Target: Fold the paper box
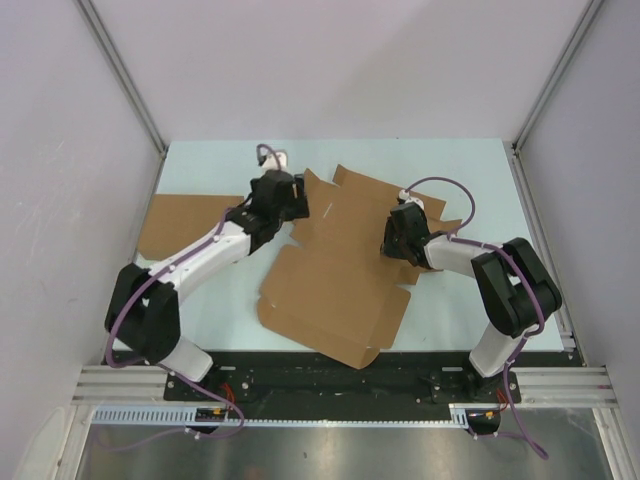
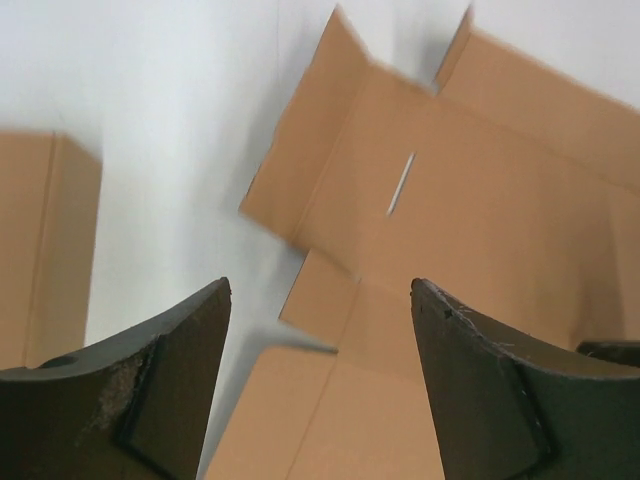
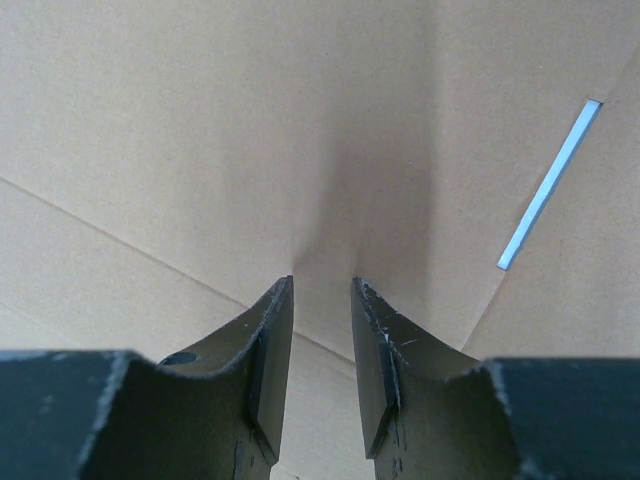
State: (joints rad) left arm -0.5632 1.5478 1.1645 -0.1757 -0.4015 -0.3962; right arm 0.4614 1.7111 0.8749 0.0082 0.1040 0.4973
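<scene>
From above, the paper box [image 1: 335,290] lies mostly flat on the table [image 1: 470,170], a brown die-cut sheet. Left wrist: the left gripper [image 2: 320,285] gapes above its flaps; right wrist: the right gripper [image 3: 322,280] sits nearly closed at the board, and I cannot tell if it pinches

top view high behind, wrist views close, all share paper box [image 1: 330,290]
</scene>
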